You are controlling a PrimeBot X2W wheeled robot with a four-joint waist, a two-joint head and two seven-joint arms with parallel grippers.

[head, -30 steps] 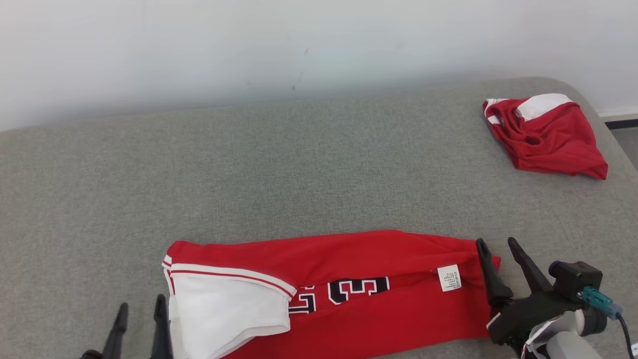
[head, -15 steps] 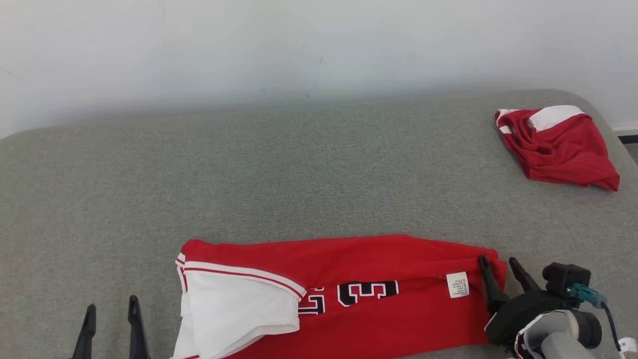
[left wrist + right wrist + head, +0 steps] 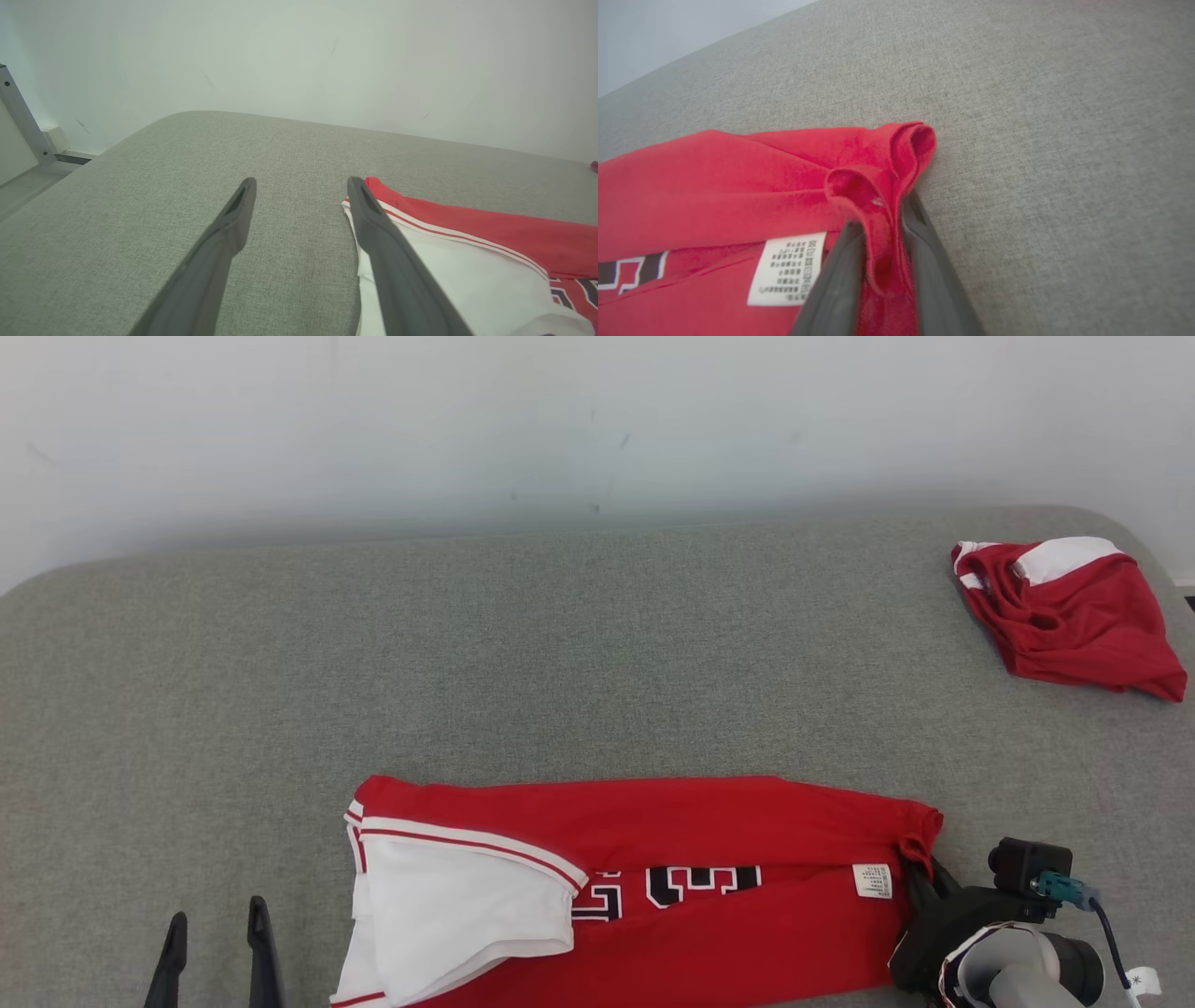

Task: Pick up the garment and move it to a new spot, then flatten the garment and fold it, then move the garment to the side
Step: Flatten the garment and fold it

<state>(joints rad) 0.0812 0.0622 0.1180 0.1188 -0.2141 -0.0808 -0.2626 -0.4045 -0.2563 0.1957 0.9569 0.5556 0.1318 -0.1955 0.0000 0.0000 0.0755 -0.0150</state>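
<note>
The garment (image 3: 700, 821) is a red jersey with a white panel and black numerals, lying as a long strip near the front edge of the grey padded surface (image 3: 560, 644). My right gripper (image 3: 920, 875) is at its right end, shut on a bunched fold of red cloth. The right wrist view shows the garment (image 3: 738, 186) pinched between both fingers of the right gripper (image 3: 882, 214), beside a white care label (image 3: 784, 268). My left gripper (image 3: 217, 915) stands open just left of the jersey's white end. In the left wrist view the left gripper (image 3: 301, 182) holds nothing, and the garment (image 3: 467, 224) lies beside its right finger.
A second red and white garment (image 3: 1074, 616) lies crumpled at the back right corner of the surface. A pale wall (image 3: 560, 420) rises behind the far edge. Bare grey fabric stretches across the middle and left.
The head camera has shifted. My right gripper's fingers, open around the jersey's right edge before, have shut on the cloth. The left gripper now sits farther left of the white end.
</note>
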